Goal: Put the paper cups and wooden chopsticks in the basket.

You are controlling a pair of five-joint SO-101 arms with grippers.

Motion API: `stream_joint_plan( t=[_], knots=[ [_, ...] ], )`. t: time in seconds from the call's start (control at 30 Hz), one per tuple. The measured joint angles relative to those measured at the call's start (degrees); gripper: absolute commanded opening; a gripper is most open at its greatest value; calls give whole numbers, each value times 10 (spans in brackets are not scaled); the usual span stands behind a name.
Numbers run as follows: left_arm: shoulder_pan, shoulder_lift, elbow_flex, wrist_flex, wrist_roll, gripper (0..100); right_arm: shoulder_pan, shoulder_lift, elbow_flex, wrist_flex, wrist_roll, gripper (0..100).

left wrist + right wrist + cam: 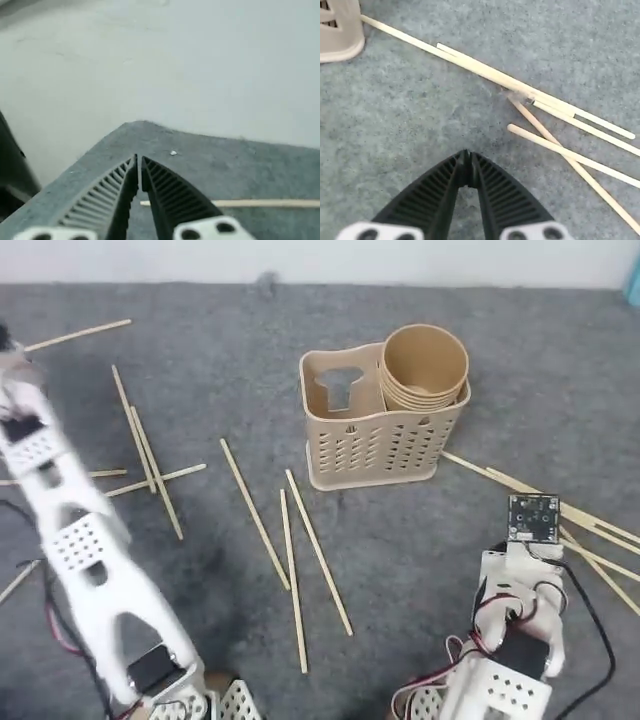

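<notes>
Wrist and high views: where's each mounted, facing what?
High view: overhead, looking down on basket, paper cups, left arm, right arm.
Left wrist view: left arm, facing mat's corner; shut left claw, one chopstick.
Right wrist view: right arm, facing down at mat; shut right claw.
High and right wrist share basket, chopsticks beside it.

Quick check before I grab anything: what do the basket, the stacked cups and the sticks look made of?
Beige slotted basket: likely moulded plastic, smooth and matt, with even rows of cut-out slots.
Stacked brown cups: apparently paper, matt kraft tone, thin rolled rims.
Pale thin chopsticks: probably bare wood, dull and unvarnished, light straw colour.
</notes>
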Motion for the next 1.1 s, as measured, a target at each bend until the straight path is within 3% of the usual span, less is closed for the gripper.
stream_joint_plan(
  t=[0.23, 0.33, 0.5, 0.8, 0.97, 1.1],
  knots=[
    [25, 192, -147, -41, -18, 16, -6, 0, 0, 0, 2, 13],
    [23, 193, -163, 8, -18, 16, -6, 0, 0, 0, 2, 13],
    [25, 141, -165, 226, -4, 16, -6, 0, 0, 0, 2, 13],
    [42, -77, -165, 682, 178, 36, -6, 0, 0, 0, 2, 13],
    [49, -136, -167, 830, 187, 202, -6, 0, 0, 0, 12, 9],
    [48, -171, -167, 878, 190, 201, -6, 0, 0, 11, 30, 9]
  ],
)
